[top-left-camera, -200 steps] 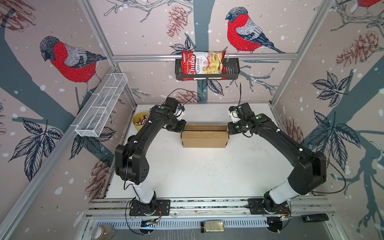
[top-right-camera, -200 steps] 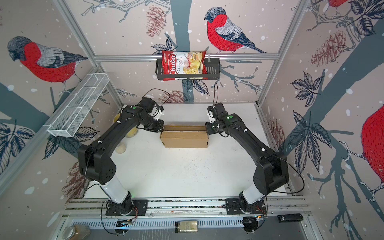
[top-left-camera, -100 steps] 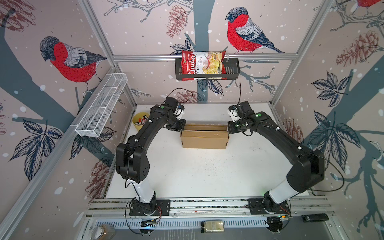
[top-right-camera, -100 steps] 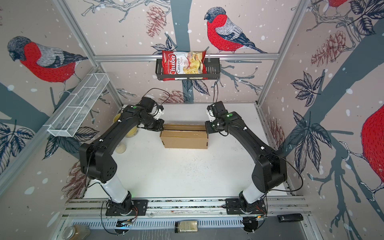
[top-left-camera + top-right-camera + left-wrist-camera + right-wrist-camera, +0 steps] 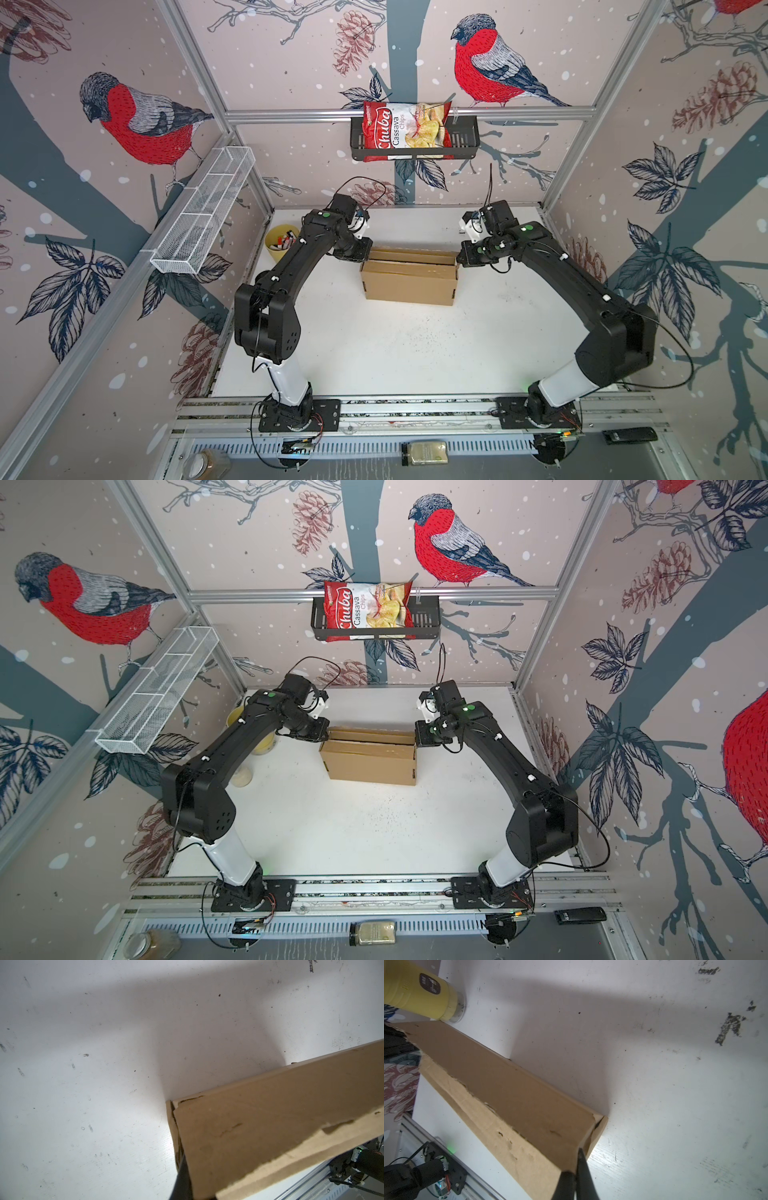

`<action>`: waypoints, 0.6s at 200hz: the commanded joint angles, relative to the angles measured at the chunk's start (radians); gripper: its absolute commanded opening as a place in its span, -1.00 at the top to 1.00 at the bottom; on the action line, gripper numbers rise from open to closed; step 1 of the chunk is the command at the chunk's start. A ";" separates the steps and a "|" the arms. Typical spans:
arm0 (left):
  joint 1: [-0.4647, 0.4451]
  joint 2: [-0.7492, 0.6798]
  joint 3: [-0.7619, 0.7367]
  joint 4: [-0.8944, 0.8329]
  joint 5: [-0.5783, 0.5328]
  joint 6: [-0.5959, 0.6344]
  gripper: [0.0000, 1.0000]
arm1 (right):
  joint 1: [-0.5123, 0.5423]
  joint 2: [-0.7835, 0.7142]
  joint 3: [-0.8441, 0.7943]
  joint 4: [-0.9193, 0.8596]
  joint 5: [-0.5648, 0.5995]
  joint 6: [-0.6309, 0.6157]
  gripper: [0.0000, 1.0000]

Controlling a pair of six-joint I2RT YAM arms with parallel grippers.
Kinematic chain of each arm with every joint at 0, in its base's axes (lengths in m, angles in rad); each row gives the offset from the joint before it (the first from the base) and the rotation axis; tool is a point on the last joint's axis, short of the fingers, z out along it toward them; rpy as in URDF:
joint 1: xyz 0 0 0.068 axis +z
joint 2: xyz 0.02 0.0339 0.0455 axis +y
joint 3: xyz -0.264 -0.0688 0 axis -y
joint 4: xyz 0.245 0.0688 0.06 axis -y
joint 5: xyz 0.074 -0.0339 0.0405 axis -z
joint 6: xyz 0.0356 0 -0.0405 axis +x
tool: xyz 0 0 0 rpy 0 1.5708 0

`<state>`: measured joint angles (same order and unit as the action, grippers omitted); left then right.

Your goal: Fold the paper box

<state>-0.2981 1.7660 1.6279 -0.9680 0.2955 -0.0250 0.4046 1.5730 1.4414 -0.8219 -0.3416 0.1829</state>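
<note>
The paper box (image 5: 409, 276) (image 5: 370, 756) is plain brown cardboard, standing at the back middle of the white table, with its lid panel low and a narrow gap along the back. My left gripper (image 5: 362, 254) (image 5: 324, 734) is at the box's left end. In the left wrist view one dark finger (image 5: 182, 1178) runs between the end wall and the lid of the box (image 5: 270, 1122), shut on cardboard. My right gripper (image 5: 459, 259) (image 5: 417, 739) (image 5: 578, 1159) is at the right end, shut on a corner of the box (image 5: 508, 1088).
A yellow cup (image 5: 281, 242) (image 5: 419, 991) of pens stands at the back left, near the left arm. A white wire basket (image 5: 203, 212) hangs on the left wall. A black basket with a chips bag (image 5: 405, 129) hangs on the back rail.
</note>
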 commanded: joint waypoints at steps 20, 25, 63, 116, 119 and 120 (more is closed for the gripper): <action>0.000 0.010 -0.012 -0.040 0.009 0.005 1.00 | -0.035 -0.005 -0.004 0.023 -0.143 0.034 1.00; -0.001 0.011 -0.013 -0.039 0.009 0.005 1.00 | -0.038 -0.005 -0.004 0.021 -0.148 0.035 1.00; 0.000 0.012 -0.017 -0.034 0.011 0.002 1.00 | -0.067 -0.003 -0.017 0.022 -0.221 0.038 1.00; 0.000 0.008 -0.030 -0.030 0.010 0.000 1.00 | -0.101 -0.007 -0.049 0.045 -0.320 0.050 1.00; 0.000 0.007 -0.031 -0.030 0.010 0.000 1.00 | -0.102 -0.008 -0.051 0.048 -0.329 0.052 1.00; 0.000 0.007 -0.031 -0.030 0.010 -0.001 1.00 | -0.102 -0.008 -0.052 0.048 -0.331 0.053 1.00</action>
<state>-0.2981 1.7687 1.6104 -0.9302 0.3321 -0.0261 0.3119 1.5719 1.4021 -0.8150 -0.5533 0.2123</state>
